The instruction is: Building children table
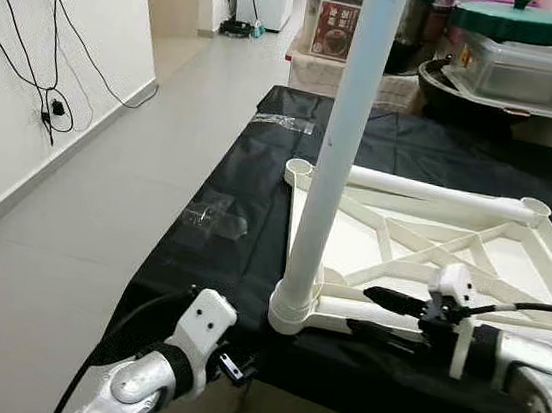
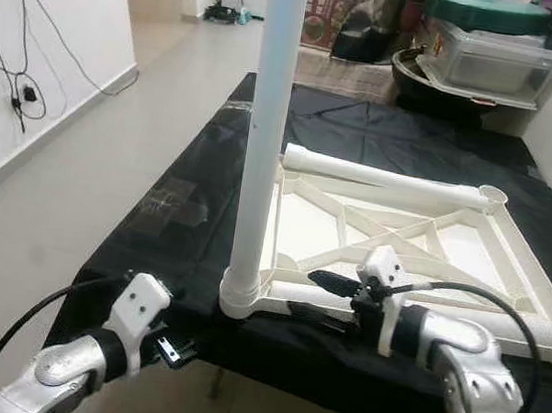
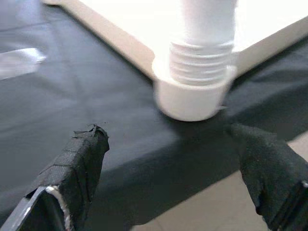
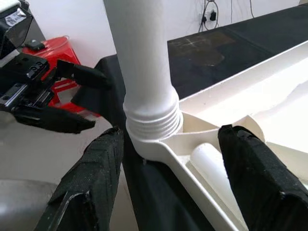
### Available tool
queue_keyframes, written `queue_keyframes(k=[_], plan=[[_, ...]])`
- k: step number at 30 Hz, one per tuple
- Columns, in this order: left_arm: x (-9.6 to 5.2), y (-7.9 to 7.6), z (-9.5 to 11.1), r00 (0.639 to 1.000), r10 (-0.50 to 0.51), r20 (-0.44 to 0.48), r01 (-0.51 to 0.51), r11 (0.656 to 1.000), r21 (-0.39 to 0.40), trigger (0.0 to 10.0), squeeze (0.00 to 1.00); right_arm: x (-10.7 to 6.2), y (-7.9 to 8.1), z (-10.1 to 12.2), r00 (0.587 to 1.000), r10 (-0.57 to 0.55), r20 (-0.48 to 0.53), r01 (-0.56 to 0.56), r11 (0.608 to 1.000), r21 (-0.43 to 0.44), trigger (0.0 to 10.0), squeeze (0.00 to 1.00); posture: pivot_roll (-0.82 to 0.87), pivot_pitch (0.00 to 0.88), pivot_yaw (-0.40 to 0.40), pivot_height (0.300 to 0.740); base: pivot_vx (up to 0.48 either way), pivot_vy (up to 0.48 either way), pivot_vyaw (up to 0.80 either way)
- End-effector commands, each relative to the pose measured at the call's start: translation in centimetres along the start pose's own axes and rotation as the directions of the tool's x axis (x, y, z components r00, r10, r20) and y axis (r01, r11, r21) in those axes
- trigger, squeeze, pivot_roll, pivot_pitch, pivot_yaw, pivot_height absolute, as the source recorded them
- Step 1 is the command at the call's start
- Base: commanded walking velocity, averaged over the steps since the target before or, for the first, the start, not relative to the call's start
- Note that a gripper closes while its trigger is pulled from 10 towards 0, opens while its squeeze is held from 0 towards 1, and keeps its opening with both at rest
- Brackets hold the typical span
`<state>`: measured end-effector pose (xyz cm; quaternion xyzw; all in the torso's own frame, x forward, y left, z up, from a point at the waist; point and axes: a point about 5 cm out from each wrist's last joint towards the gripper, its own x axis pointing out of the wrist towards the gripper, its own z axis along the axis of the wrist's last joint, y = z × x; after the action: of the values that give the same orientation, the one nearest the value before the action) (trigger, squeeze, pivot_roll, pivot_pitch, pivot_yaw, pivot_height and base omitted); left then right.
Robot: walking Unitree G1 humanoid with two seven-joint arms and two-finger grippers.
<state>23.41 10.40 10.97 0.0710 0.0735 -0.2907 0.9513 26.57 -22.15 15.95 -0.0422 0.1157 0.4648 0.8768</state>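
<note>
My right claw (image 2: 330,299) hovers over the near edge of the white table frame (image 1: 511,258), its two black fingers (image 4: 98,168) spread wide and holding nothing. Just ahead of it, between the fingertips' line of reach, stands the white leg (image 1: 346,125), upright in the frame's near corner socket (image 1: 293,314); in my right wrist view the leg's screw thread (image 4: 154,122) shows just above the socket, so it is not fully seated. Beneath this claw a second white leg (image 4: 214,168) lies along the frame's near rail.

My left claw (image 1: 236,366) sits lower, on the other side of that socket, at the edge of the table (image 1: 209,259), which is draped in black cloth. Its fingers (image 3: 82,159) are also wide apart and empty, aimed at the socket, near it but not touching. The frame lies upside down on the cloth, its cross braces facing up, and a third leg (image 1: 439,193) rests along its far rail. Beyond my left claw, on the cloth, lie two patches of clear sticky tape (image 1: 216,221).
</note>
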Motion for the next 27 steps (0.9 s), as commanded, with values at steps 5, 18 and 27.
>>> queue_keyframes(k=[5, 18, 27], plan=[[-1.0, 1.4, -0.6, 0.996, 0.085, -0.018, -0.085, 0.996, 0.036, 10.0, 0.0, 1.3, 0.6, 0.6, 0.999, -0.027, 0.037, 0.027, 1.0, 0.003, 10.0, 0.0, 0.16, 0.0, -0.051, 0.74, 0.0, 0.0, 0.0], [-1.1, 0.2, -0.9, 1.0, 0.024, -0.011, -0.024, 0.999, 0.028, 10.0, 0.0, 2.8, 1.7, 2.8, 0.992, 0.05, 0.116, -0.048, 0.999, -0.022, 10.0, 0.0, 0.16, 0.0, -0.06, 0.74, 0.0, 0.0, 0.0], [-1.1, -0.1, -0.8, 1.0, 0.013, -0.006, -0.012, 1.0, 0.024, 10.0, 0.0, 4.5, 1.9, 3.8, 0.988, 0.081, 0.131, -0.076, 0.996, -0.04, 10.0, 0.0, 0.16, 0.0, -0.065, 0.74, 0.0, 0.0, 0.0]])
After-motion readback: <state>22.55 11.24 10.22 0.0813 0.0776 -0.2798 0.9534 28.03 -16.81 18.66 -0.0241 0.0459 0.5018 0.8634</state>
